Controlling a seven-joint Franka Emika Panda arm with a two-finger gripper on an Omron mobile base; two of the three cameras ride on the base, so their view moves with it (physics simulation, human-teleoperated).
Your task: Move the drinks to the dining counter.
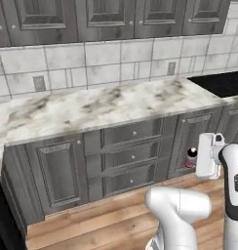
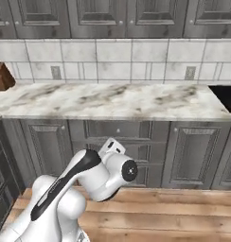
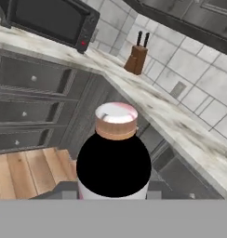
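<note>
While the bottle rides this close to the wall counter [image 1: 91,107] and its drawer fronts [image 1: 133,156], the main risk I see is a clip on the counter lip or the cabinets when the base turns away. The arm [image 2: 65,189] is folded low and tight in front of them, so there is little margin for a swing.

Second risk: slip. The gripper [image 3: 110,191] is clamped on the bottle [image 3: 114,158], low in front of the cabinets, right of the drawers and off the floor. The grip looks to sit on the white-and-pink body, below the dark shoulder. A fast turn or a jolt could rotate the bottle in the jaws or drop it onto the wood floor.

Third: the microwave [image 3: 50,18] and knife block [image 3: 136,59] sit on the counter to the far left. I'd keep any swing away from that side.

Hard to make out:
- The finger pads are mostly masked by the bottle in the hand view, so contact height and squareness are a guess.
- In the left base view the bottle is a small pink-and-dark blob beside the hand, partly covered.
- In the right base view the arm's own links cover the hand.
- I can't tell which way the dining counter lies from these views, so the route is open.
</note>
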